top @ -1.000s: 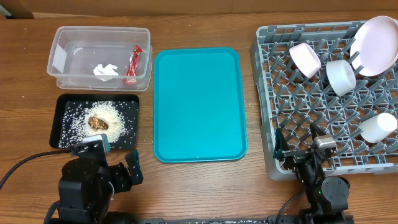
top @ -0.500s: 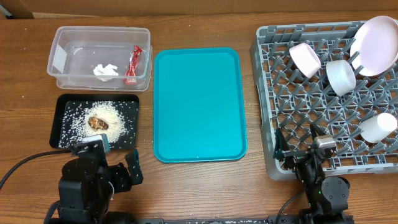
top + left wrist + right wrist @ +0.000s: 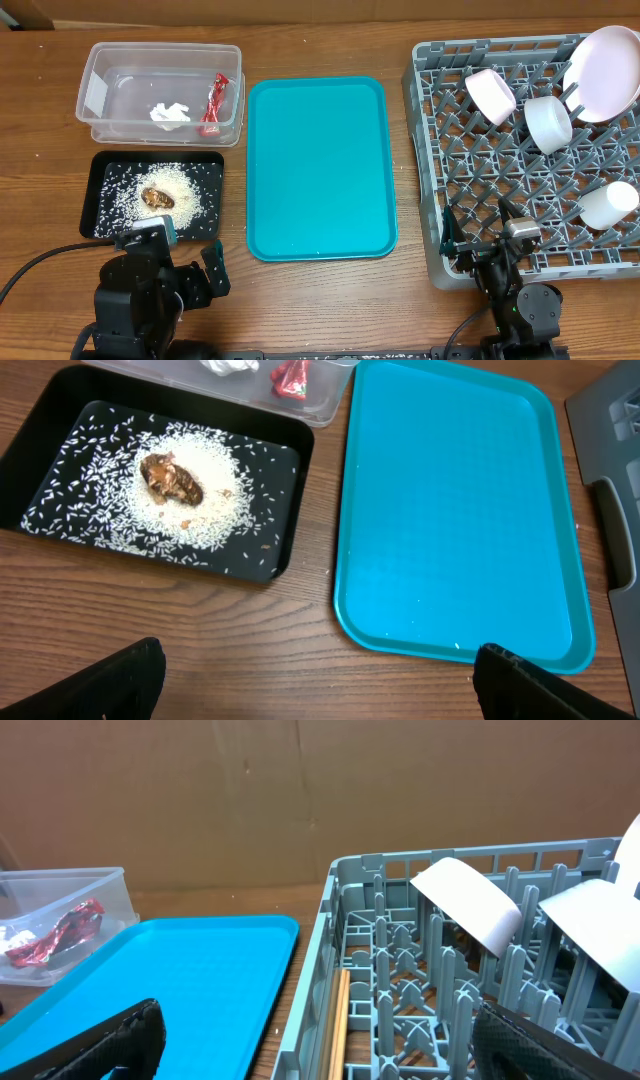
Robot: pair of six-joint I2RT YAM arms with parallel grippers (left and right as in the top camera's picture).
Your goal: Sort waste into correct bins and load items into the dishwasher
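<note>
The clear tub (image 3: 100,95) holds the red wrapper (image 3: 213,105) and the white paper scrap (image 3: 170,113). The black tray (image 3: 214,162) below it holds rice grains (image 3: 125,200) and the brown lump (image 3: 157,197). The grey dish rack (image 3: 480,180) at the right holds the plate (image 3: 605,70), two bowls (image 3: 490,95) (image 3: 548,122) and the cup (image 3: 608,203). Chopsticks (image 3: 338,1020) lie inside the rack's left wall. My left gripper (image 3: 165,265) (image 3: 320,695) is open and empty over bare wood. My right gripper (image 3: 480,245) (image 3: 320,1055) is open and empty at the rack's front left corner.
The large teal serving tray (image 3: 320,165) lies between the bins and the rack, with nothing on it but a few specks. It also shows in the left wrist view (image 3: 460,510). The table's front edge is close behind both arms.
</note>
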